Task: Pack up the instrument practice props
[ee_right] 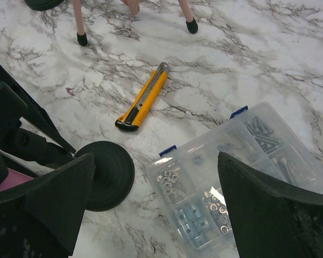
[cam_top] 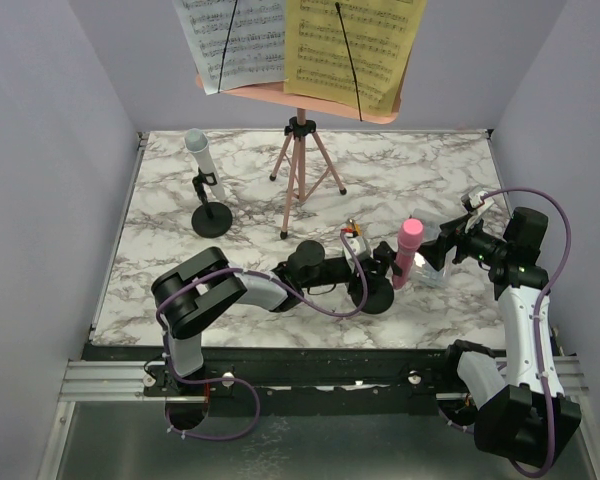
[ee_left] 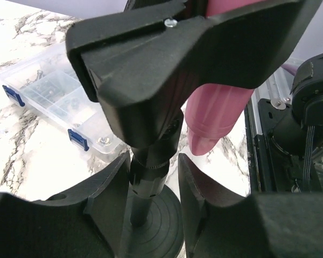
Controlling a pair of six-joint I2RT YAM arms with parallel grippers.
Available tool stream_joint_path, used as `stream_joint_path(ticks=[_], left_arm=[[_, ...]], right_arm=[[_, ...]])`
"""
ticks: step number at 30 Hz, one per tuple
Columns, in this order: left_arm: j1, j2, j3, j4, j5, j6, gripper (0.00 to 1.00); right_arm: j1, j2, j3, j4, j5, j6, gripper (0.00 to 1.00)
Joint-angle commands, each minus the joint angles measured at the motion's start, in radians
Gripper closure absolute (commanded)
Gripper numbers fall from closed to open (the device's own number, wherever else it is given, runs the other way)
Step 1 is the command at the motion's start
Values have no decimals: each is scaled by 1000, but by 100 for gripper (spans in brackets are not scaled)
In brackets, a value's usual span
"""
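Front right on the table [cam_top: 400, 170], we see the left gripper [ee_left: 153, 161] straddling the stem of the black mic mount [ee_left: 148, 185], jaws just shy of clamping, seemingly to lift it with its pink microphone [cam_top: 409, 250], while the right gripper [ee_right: 155, 157] hangs wide open nearby.

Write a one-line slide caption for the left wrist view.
Left gripper straddles the stem of the black mic mount holding the pink microphone; a clear plastic box lies nearby on the marble table.
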Motion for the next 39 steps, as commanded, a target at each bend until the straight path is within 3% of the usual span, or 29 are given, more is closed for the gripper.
stream_joint_path(ticks=[1,6,10,18,27,32,36,39], left_arm=[[-6,13,17,60,8,-27,64],[-8,28,14,82,8,-29,81],[-11,15,0,94,-10,-30,100],[-70,-119,-97,94,-237,38,100],[-172,-296,-206,79,-658,76,100],[-230,-300,-221,81,-881,132,100],[-253,-277,-204,93,-970,181,100],[-266,-263,-196,102,-1009,200,100]], right_arm=[[-3,3,-2,-10,-11,-12,0],[-3,-4,-3,-7,-3,-13,0],[-2,-7,-1,-9,-8,-12,0],[-2,-2,4,-20,-9,-17,0],[-1,8,16,-41,-67,-25,0],[1,20,32,-108,-215,-71,0],[4,41,69,-188,-342,-128,0],[9,77,128,-337,-423,-276,0]])
